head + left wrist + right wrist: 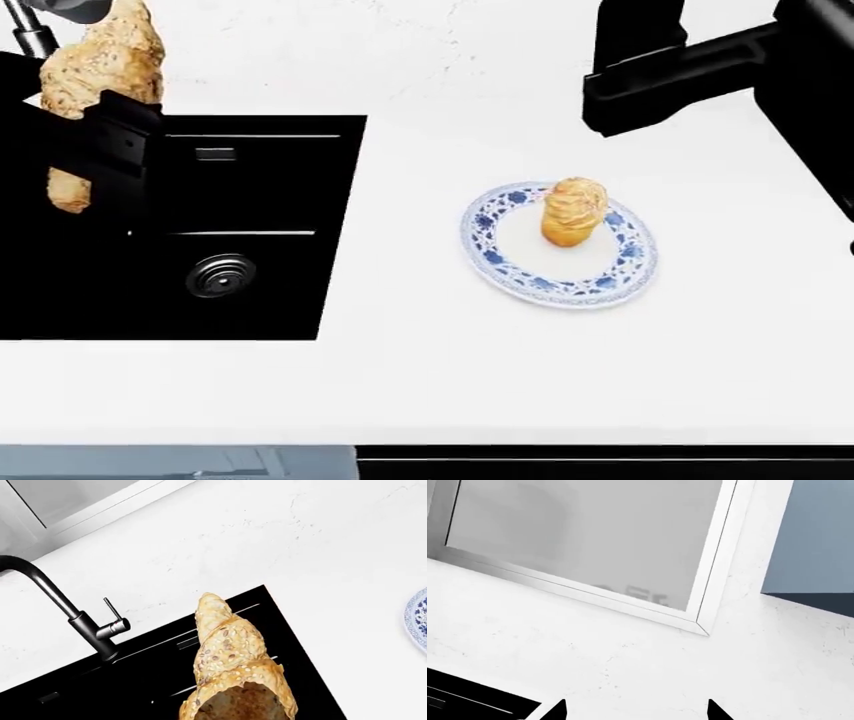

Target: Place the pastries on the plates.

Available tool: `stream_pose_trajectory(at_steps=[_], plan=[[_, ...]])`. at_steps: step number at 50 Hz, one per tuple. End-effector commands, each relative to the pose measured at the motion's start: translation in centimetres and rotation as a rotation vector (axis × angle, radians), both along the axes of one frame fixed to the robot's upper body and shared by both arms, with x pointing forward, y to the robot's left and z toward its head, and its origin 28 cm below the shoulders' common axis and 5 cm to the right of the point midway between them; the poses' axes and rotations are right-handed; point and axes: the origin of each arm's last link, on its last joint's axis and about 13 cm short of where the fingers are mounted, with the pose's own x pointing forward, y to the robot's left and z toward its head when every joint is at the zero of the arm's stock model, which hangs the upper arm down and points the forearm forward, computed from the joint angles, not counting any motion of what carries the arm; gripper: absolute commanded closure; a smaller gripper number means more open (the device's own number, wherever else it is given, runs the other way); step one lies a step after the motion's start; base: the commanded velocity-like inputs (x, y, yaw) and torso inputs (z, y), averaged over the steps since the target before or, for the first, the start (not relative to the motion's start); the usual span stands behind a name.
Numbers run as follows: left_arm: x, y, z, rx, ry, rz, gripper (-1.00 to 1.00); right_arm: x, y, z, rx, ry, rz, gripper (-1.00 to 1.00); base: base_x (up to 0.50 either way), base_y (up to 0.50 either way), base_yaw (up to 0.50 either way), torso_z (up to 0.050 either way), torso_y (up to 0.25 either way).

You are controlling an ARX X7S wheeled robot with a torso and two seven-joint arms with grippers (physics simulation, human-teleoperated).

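Item: croissant. It is being held by the left gripper, whose dark jaws are being kept clamped across its middle; one tapered end is sticking out above the jaws and the other is hanging below them. In the left wrist view the croissant is being shown projecting straight out from the gripper, speckled and tan, over the black sink and just beside the black faucet.

Item: puff. It is being carried by the blue-rimmed plate, resting on the plate's inner white part. It is lying well apart from the left gripper, across the white counter beyond the sink's edge, and below the right arm in the head view.

Item: right gripper. Only two dark fingertips are being shown, standing well apart with bare counter between them and nothing being gripped. A white window frame is being faced.

Item: second plate. It is not being shown in any view.
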Motion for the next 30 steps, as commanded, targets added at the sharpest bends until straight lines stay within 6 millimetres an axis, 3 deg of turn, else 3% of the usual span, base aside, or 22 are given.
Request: stream_pose_trajectory(at_steps=[1,18,30], plan=[[-0.18,0.14,0.23,-0.007,-0.017,0.019,1.0,-0.25,0.07,-0.02,-0.028,-0.016,0.01,-1.0,-0.02,0.5,0.0,0.0,0.0],[-0.47,0.23,0.32,0.0,-0.016,0.026,1.0,-0.52,0.13,-0.09,-0.049,-0.022,0.014,-1.0,0.0,0.5,0.0,0.0,0.0],[-0.66,0.59,0.24,-0.005,-0.016,0.038,1.0,-0.4,0.5,-0.1,-0.074,-0.031,0.04,-1.0,-0.16,0.5,0.0,0.0,0.0]])
